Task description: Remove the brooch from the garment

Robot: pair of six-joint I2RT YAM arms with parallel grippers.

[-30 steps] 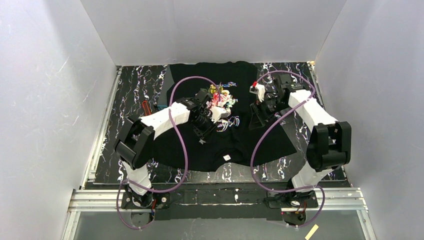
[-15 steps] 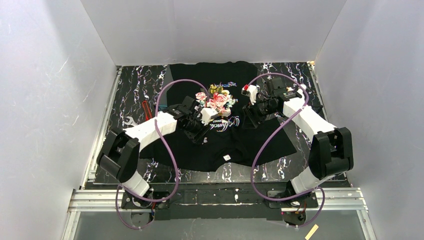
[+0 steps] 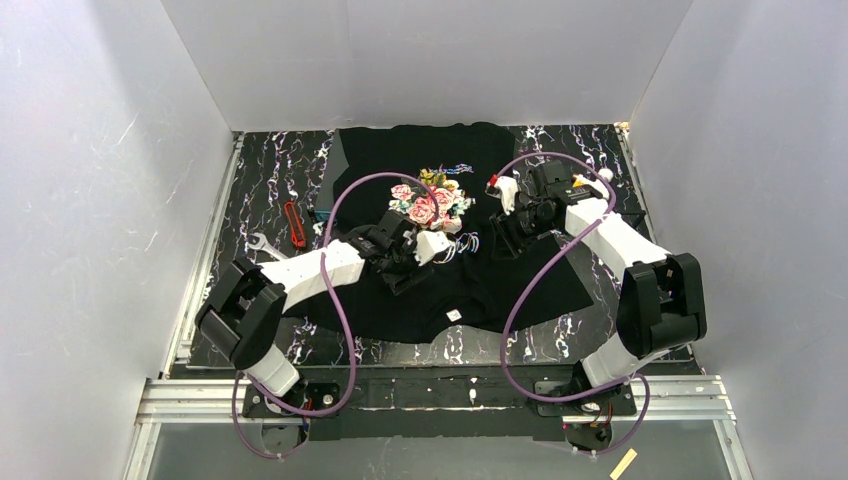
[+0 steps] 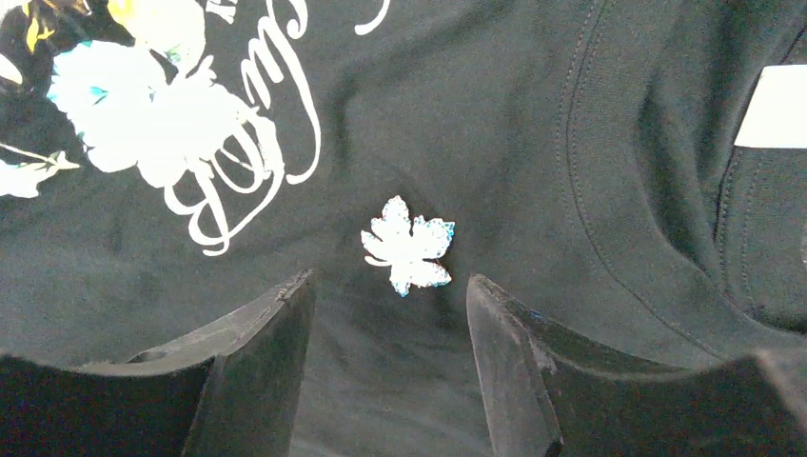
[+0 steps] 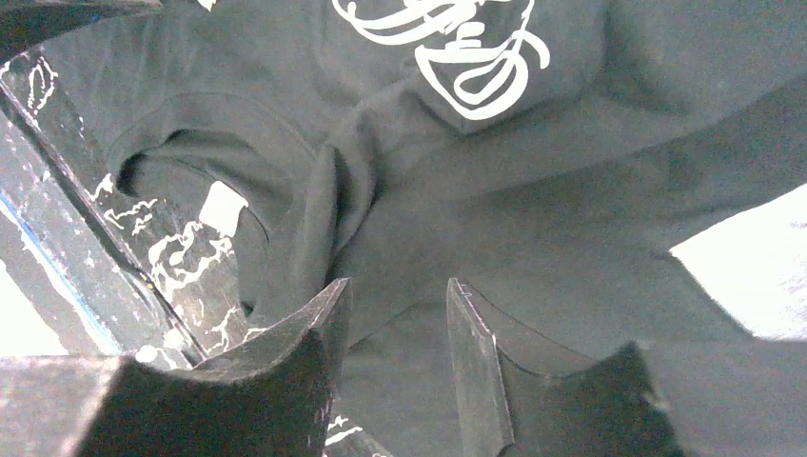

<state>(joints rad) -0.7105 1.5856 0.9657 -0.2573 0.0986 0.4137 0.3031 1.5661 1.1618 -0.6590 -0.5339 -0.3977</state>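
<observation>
Hovering low with the left gripper [image 4: 388,279], spread wide and empty, just short of the leaf-shaped brooch [image 4: 407,257] pinned to the black T-shirt [image 4: 571,114] between printed bouquet [image 4: 143,114] and neck label [image 4: 776,105]. Over at the right gripper [image 5: 397,284], open and empty just above a raised fold of that shirt.

- Plain white panels close the scene: a back wall [image 3: 430,60] across the top, a left wall [image 3: 90,200] and a right wall [image 3: 760,150] down the sides.
- The table [image 3: 270,180] in the centre has a black, white-veined marbled top.
- A silver metal rail [image 3: 450,392] crosses the lower frame.
- The light is even.
</observation>
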